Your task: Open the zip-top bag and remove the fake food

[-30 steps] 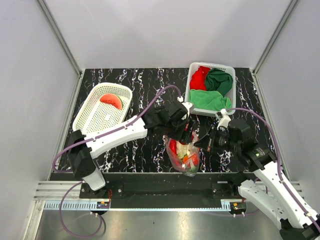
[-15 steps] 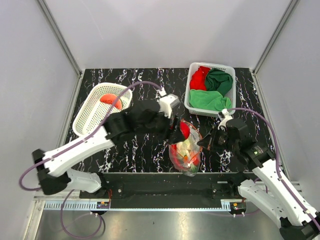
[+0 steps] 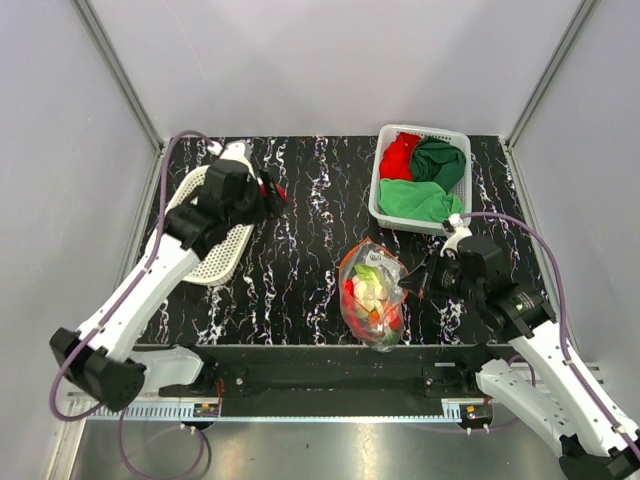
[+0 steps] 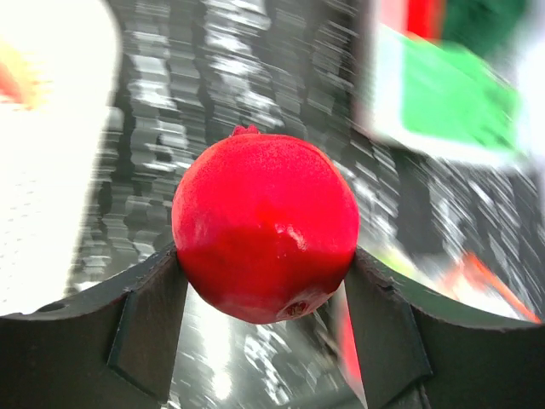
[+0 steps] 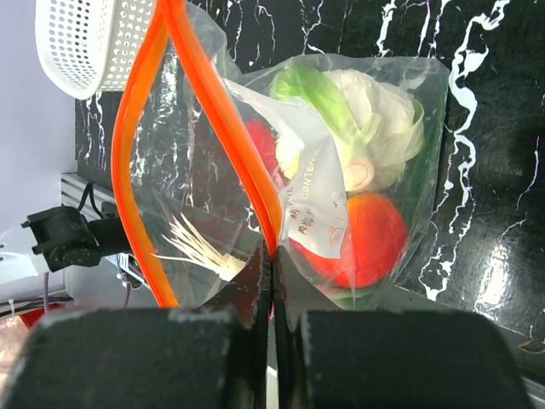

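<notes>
One red fruit (image 4: 264, 226) is clamped by the left gripper (image 3: 267, 190) at the left basket's (image 3: 213, 262) right rim, could be dropped outside if released early; bag (image 3: 372, 292), near centre, is pinched by the right gripper (image 3: 424, 278)

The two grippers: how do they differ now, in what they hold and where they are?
The left gripper is shut on the red round fruit, its jaws held wide apart; the right gripper pinches the zip-top bag at its orange zip strip, jaws nearly touching. The left gripper is by the white basket at the left; the right gripper is beside the bag, right of centre. Both hold something.
</notes>
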You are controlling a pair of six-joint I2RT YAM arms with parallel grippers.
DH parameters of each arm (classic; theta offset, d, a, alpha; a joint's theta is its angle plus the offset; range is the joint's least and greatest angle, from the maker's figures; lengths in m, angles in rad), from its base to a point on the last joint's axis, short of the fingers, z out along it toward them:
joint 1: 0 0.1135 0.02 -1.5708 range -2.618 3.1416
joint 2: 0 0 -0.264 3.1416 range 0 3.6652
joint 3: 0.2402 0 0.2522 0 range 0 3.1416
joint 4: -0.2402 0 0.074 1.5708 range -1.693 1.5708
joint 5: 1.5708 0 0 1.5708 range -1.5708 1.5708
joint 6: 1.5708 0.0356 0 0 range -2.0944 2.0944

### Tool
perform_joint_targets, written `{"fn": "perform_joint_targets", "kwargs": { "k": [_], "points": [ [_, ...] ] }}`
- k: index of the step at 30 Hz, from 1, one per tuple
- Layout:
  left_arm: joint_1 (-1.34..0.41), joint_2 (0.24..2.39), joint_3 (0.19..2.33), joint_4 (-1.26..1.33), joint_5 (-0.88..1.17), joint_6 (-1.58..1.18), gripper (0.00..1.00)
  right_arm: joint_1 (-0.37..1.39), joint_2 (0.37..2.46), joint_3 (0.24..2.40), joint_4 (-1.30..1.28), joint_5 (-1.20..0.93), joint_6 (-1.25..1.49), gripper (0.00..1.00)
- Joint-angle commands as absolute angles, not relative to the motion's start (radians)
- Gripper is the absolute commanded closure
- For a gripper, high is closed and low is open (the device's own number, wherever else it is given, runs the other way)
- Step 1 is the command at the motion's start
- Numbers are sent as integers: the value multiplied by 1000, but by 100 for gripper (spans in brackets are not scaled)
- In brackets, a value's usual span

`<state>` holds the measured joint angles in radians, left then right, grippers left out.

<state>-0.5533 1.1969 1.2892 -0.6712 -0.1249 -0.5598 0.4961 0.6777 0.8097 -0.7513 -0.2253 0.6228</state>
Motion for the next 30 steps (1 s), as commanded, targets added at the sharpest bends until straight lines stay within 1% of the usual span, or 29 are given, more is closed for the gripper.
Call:
{"fn": "perform_joint_targets", "kwargs": {
  "k": [1,7,12,14,15,20,23,25,28,29,30],
  "points": [
    [-378,1290,1284,-660,-248,-577,100,499,683,882,-787,-190,584,100],
    [-169,1436,1269,-608,-282,-575,100,497,696,910,-819,-189,548,100],
    [-16,1621,1315,-578,-278,-500,100,497,712,937,-830,-232,482,100],
    [0,1707,1347,-577,-273,-474,100,497,707,945,-844,-222,456,100],
    [41,1735,1377,-575,-270,-466,100,497,707,951,-847,-222,450,100],
    [78,1917,1483,-564,-239,-391,100,497,710,954,-847,-215,433,100],
    [90,1991,1569,-594,-235,-373,96,497,716,956,-850,-207,426,100],
    [95,2009,1606,-592,-236,-364,91,497,721,954,-850,-203,428,100],
    [97,2039,1634,-598,-235,-351,66,497,724,954,-850,-195,426,100],
    [98,2040,1637,-606,-236,-354,47,495,724,954,-850,-192,426,100],
    [98,2037,1635,-612,-238,-359,39,497,724,956,-853,-187,426,100]
  ]
}}
